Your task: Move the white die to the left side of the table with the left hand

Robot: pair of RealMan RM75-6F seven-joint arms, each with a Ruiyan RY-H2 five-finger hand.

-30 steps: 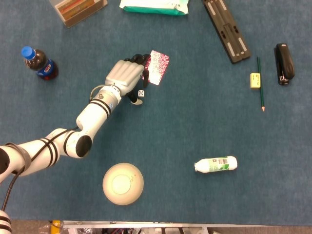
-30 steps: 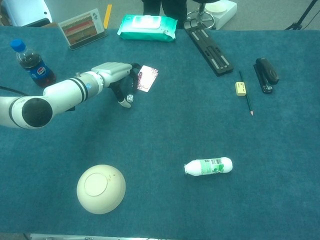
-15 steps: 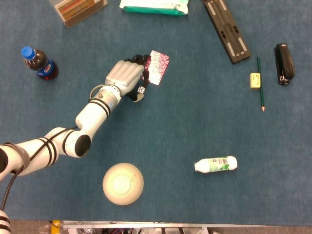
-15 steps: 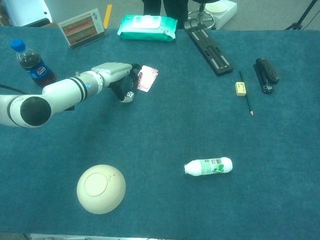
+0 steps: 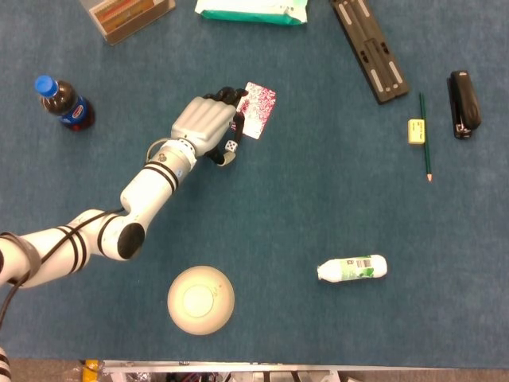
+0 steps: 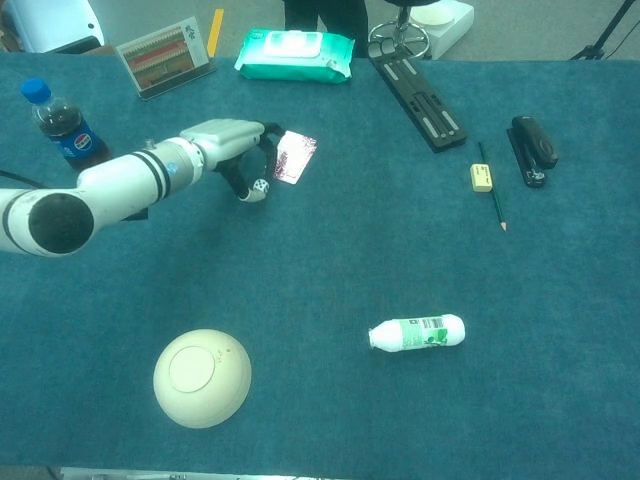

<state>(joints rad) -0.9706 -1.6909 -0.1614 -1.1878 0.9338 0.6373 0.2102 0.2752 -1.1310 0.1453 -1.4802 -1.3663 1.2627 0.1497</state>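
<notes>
The small white die point(image 5: 230, 146) point(image 6: 260, 185) with black pips is pinched in the fingertips of my left hand point(image 5: 208, 127) point(image 6: 228, 146), just left of a red-patterned card point(image 5: 257, 109) point(image 6: 294, 157). The hand's silver back faces up and its dark fingers curl down around the die. The die seems to be held slightly above the blue cloth, though I cannot be sure of the gap. My left arm reaches in from the lower left. My right hand appears in neither view.
A cola bottle point(image 5: 64, 103) stands at the far left, and a cream bowl point(image 5: 200, 299) sits upside down near the front. A white bottle point(image 5: 352, 267) lies right of centre. At the back are a wipes pack point(image 5: 252, 9) and a boxed card holder point(image 5: 123, 14); stapler point(image 5: 464, 103), pencil and eraser lie right.
The fingers have closed in around the die, which shifted a little up and toward the palm. The forearm has swung slightly left.
</notes>
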